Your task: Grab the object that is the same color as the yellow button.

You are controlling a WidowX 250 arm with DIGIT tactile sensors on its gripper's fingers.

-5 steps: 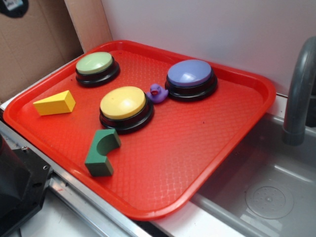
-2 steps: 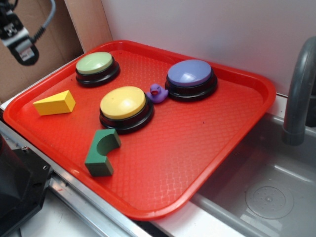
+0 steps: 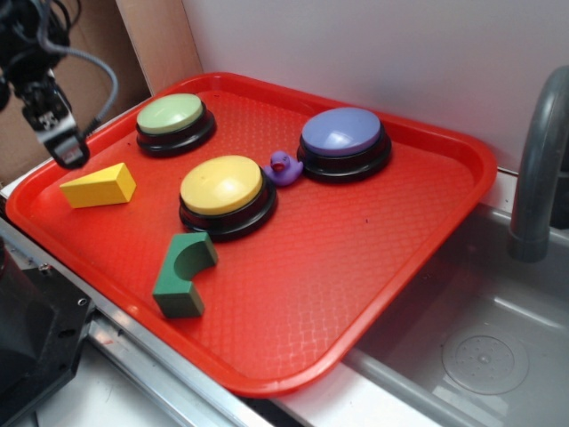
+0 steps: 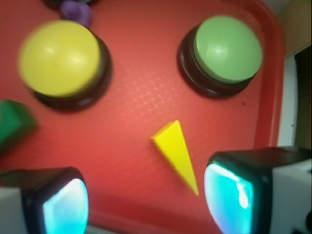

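End effector (image 4: 146, 200) spread, empty, above yellow wedge (image 3: 98, 186).
Wedge lies flat at red tray (image 3: 400, 222) left edge, apart from yellow button (image 3: 221, 185); wrist view is blurred, and no writing appears legible on any item.

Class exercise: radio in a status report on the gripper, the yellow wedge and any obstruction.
Gripper open, above the tray. Yellow wedge flat on tray, untouched, near right finger. Nothing blocking it; yellow button stands apart.
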